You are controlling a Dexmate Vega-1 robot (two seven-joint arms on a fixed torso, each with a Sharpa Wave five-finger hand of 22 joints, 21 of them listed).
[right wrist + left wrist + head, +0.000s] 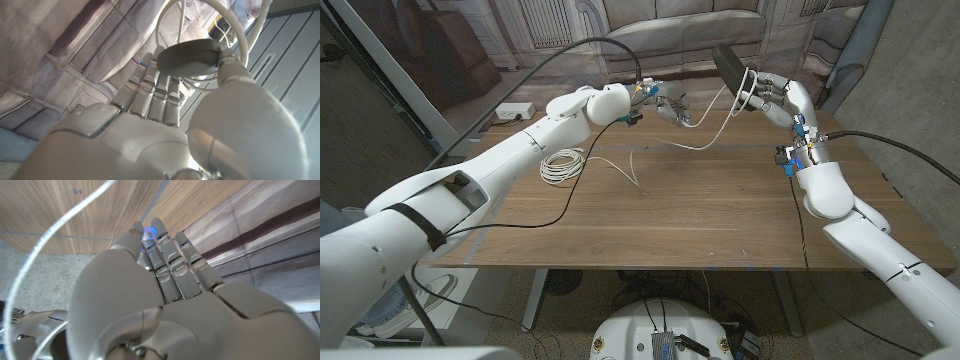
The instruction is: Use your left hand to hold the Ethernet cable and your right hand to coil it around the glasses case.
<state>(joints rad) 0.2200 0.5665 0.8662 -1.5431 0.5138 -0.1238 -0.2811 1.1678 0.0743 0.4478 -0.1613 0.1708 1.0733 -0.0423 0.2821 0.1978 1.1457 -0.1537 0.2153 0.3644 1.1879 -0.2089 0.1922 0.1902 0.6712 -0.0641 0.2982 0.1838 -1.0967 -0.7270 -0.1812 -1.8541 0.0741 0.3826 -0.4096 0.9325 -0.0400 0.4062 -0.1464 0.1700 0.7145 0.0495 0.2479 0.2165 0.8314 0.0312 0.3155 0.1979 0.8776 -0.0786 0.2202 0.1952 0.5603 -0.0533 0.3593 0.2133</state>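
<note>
Left hand (670, 105) pinches the Ethernet cable (705, 140) at table 12 o'clock. Right hand (770, 97) at 2 o'clock grips the glasses case (730, 65), raised off the wooden table (700, 210), cable looped around it. Spare cable coil (560, 165) lies at 9 o'clock.

This looks like a robotics lab or test room rather than a home. A plain wooden table (700, 210) stands on a grey floor before a printed backdrop (650, 30) picturing a sofa, hung like a curtain. A white power strip (516, 111) lies by the wall, with bare metal framing (390, 80) at the side.
</note>
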